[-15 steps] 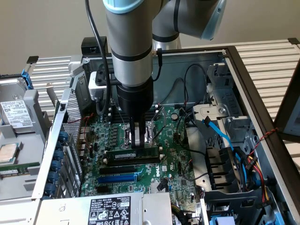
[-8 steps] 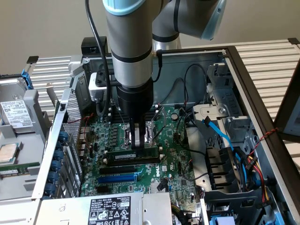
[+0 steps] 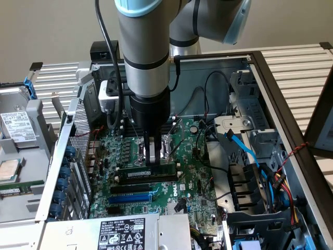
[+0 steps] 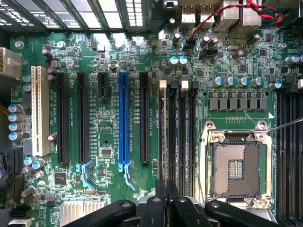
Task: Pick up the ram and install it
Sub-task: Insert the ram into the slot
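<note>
Above the motherboard (image 3: pixel 200 179), your gripper (image 3: pixel 154 160) clamps its fingers on the ram (image 3: pixel 132 170) at mid-length, its long axis running 9 to 3 o'clock in the exterior view, parallel to the black slot (image 3: pixel 148 178) just at its 6 o'clock.

A green-and-black ram (image 3: pixel 135 171) is sitting between the black jaws of the gripper (image 3: pixel 152 162); beside them a blue slot (image 4: pixel 123 118) is standing out on the green motherboard (image 4: pixel 106 118).

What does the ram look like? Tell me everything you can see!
The ram is a long, thin green board with flat black chips along its side. It stands on edge, level, over the black slots on the motherboard. The pincer points straight down and pinches its top edge near the middle. Whether it sits fully in a slot is hard to tell.
</note>
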`<state>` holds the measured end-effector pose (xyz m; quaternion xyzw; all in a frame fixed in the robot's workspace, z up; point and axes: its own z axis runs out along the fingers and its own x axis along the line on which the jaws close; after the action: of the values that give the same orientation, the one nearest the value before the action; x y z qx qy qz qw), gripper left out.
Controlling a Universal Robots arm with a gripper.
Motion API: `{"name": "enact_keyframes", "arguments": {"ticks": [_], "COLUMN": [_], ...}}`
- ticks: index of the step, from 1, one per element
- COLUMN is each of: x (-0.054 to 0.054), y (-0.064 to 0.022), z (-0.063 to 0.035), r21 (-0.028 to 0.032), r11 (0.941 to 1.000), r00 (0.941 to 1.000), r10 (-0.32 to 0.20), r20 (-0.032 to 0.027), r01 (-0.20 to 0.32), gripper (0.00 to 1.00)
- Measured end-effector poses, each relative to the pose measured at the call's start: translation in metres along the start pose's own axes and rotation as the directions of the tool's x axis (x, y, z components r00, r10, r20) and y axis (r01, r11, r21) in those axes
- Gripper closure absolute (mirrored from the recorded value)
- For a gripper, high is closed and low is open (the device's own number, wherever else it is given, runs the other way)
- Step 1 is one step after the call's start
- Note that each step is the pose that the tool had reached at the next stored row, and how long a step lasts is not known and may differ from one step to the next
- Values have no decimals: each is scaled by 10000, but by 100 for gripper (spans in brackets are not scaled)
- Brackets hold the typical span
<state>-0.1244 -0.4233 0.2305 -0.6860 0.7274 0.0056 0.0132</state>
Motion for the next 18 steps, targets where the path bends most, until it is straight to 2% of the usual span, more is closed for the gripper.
{"name": "enact_keyframes", "arguments": {"ticks": [13,14,15,16,17,18], "x": [0,0,0,0,0,0], "y": [0,4,3,2,1,1], "z": [0,-1,0,0,0,0], "r21": [0,-17,-3,0,0,0], "r11": [10000,10000,10000,10000,10000,10000], "r00": [10000,10000,10000,10000,10000,10000], "r10": [0,6,6,4,2,1], "r20": [0,2,1,0,0,0], "r01": [0,-6,-6,-4,-2,-1], "gripper": [87,87,86,80,80,73]}}
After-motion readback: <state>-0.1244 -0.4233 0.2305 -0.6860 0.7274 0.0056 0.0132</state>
